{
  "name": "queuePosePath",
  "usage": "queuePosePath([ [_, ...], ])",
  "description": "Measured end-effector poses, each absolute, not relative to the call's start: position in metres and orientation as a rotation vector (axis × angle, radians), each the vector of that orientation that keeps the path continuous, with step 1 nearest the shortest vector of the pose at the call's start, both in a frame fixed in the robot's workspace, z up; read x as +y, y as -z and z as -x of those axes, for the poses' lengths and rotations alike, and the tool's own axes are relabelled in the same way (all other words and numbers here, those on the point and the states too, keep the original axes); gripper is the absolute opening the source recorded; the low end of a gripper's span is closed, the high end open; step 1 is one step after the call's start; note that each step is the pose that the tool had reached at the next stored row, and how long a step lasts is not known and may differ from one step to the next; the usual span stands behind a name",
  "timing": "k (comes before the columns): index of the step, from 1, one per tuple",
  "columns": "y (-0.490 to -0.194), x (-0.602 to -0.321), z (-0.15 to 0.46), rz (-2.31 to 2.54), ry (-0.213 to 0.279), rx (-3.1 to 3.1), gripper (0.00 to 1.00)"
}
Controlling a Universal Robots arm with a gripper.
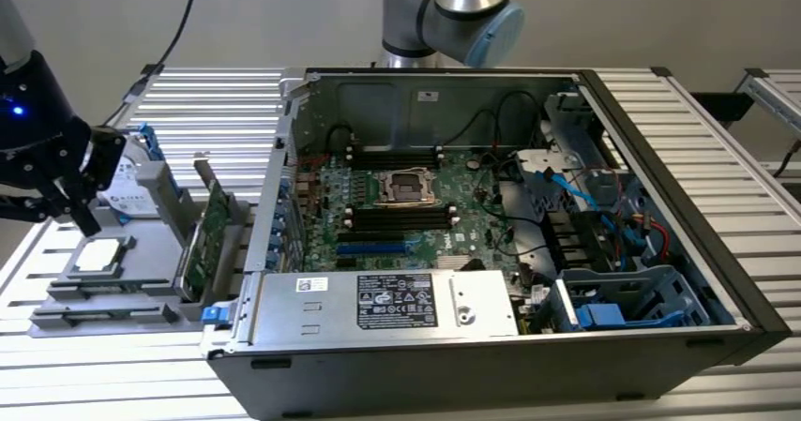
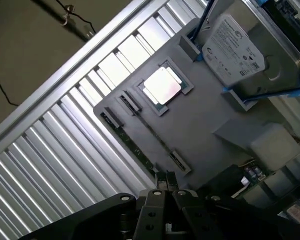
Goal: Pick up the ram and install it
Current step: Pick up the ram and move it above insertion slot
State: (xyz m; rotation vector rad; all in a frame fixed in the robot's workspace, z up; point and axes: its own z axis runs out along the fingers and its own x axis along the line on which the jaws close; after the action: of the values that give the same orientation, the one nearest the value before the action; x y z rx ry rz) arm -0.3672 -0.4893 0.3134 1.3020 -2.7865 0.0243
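The ram (image 2: 132, 146) is a thin green stick standing on edge along the rim of a grey parts tray (image 2: 200, 125). My gripper (image 2: 164, 181) hangs above the tray near one end of the ram, its fingers shut together with nothing between them. In the exterior view the black gripper (image 1: 85, 220) hovers over the tray (image 1: 138, 280) at the exterior view's left, just above a silver processor (image 1: 100, 255). The open computer case (image 1: 501, 205) lies to the exterior view's right, with the black memory slots (image 1: 398, 217) on its green motherboard.
On the tray also sit a hard drive (image 2: 235, 50) in a blue-railed holder and a large green expansion card (image 1: 201, 238) standing upright. The processor (image 2: 162, 86) lies in a recess. A power supply (image 1: 388, 301) and cables fill the case's near side. Ribbed metal table (image 2: 65, 145) all around.
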Motion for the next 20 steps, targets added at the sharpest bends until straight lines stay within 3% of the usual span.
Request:
queuePosePath([
  [20,-0.3108,-0.4894,0.3672,-1.788,-0.043,-2.508,0.11],
])
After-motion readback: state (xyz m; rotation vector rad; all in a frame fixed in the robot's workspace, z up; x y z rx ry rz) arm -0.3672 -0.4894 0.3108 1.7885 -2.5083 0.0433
